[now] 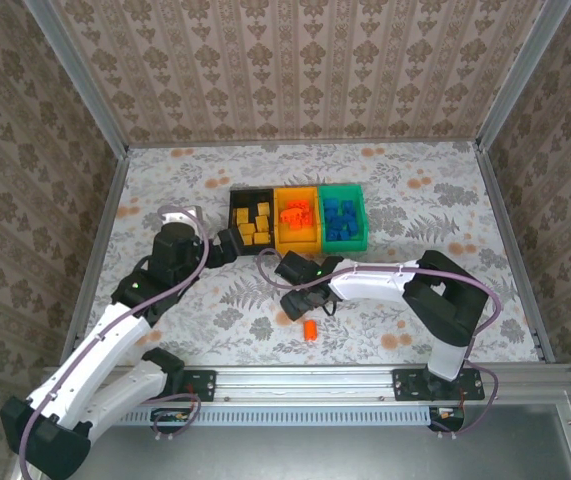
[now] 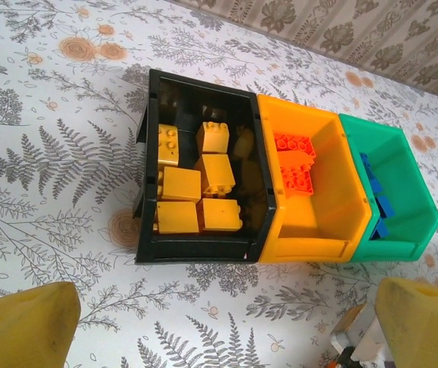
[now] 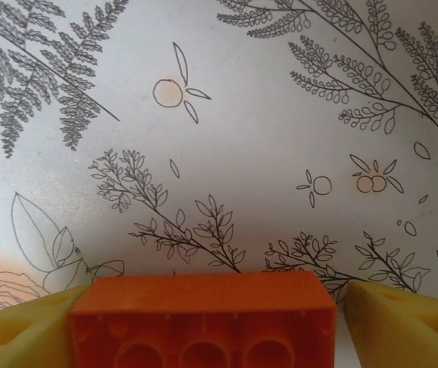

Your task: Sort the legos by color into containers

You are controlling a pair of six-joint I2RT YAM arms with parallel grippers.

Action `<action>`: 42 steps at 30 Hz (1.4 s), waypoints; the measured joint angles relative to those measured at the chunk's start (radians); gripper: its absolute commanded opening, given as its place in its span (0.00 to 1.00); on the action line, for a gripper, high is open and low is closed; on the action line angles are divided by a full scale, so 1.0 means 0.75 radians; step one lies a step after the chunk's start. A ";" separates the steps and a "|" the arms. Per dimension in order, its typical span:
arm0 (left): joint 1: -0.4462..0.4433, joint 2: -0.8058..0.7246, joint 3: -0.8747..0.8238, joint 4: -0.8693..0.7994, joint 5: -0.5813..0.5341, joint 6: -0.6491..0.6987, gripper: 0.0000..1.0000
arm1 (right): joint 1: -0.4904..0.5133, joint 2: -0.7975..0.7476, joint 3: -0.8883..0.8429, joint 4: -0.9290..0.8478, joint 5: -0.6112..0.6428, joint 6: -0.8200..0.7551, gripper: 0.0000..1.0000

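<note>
**Top view.** A flower-patterned surface (image 1: 435, 200) lies between papered walls. Three bins stand joined in a row near the middle, toward the far side.
- The black bin (image 1: 233, 222) is on the left and holds yellow bricks (image 1: 253, 222).
- The yellow bin (image 1: 297, 246) is in the middle and holds red bricks (image 1: 295, 212).
- The green bin (image 1: 345, 243) is on the right and holds blue bricks (image 1: 340, 215).

The left arm reaches in from the near left. The left gripper (image 1: 227, 243) sits just beside the black bin's near left corner. The right arm bends in from the near right and stretches left. The right gripper (image 1: 310, 316) points down on the near side of the yellow bin, apart from it, with a single red brick (image 1: 310, 329) at its tip. Whether that brick rests on the surface or is lifted cannot be told.

**Left wrist view.** The left gripper (image 2: 219, 330) has its two yellow fingers (image 2: 19, 326) spread wide at the bottom corners, with nothing between them. Beyond them on the surface (image 2: 50, 153) is the row of bins. The black bin (image 2: 195, 249) has yellow bricks (image 2: 192, 192) heaped inside. The yellow bin (image 2: 314, 230) has red bricks (image 2: 295, 165) against its far left side. The green bin (image 2: 391, 249) has blue bricks (image 2: 376, 203) along its left wall.

**Right wrist view.** The right gripper (image 3: 203, 326) looks down at the surface (image 3: 242, 115). Its yellow fingers (image 3: 19, 333) close in on the two ends of the red brick (image 3: 203, 314), not yet gripping it. The brick's hollow side with round sockets faces the camera.
</note>
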 measured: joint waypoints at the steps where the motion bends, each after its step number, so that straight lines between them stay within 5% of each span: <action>1: 0.005 -0.002 0.000 0.001 0.004 -0.002 1.00 | 0.000 0.000 0.000 0.003 0.000 0.000 0.75; 6: 0.027 -0.003 -0.001 -0.001 0.010 -0.017 1.00 | 0.000 -0.007 0.000 0.014 0.009 -0.006 0.60; 17: 0.079 -0.060 -0.129 0.006 0.075 -0.071 1.00 | -0.171 -0.124 0.258 0.034 0.064 -0.003 0.59; 27: 0.099 -0.067 -0.140 0.006 0.169 -0.079 0.98 | -0.387 0.141 0.675 0.039 0.130 0.033 0.66; 33: 0.097 0.055 -0.115 0.005 0.282 -0.020 0.90 | -0.391 0.273 0.803 -0.022 0.152 0.034 0.83; 36: 0.057 0.180 -0.069 -0.004 0.321 0.026 0.87 | -0.391 0.277 0.833 -0.031 0.155 0.036 0.88; 42: -0.220 0.440 0.086 -0.048 0.311 0.143 0.87 | -0.391 0.237 0.812 -0.018 0.159 0.039 0.88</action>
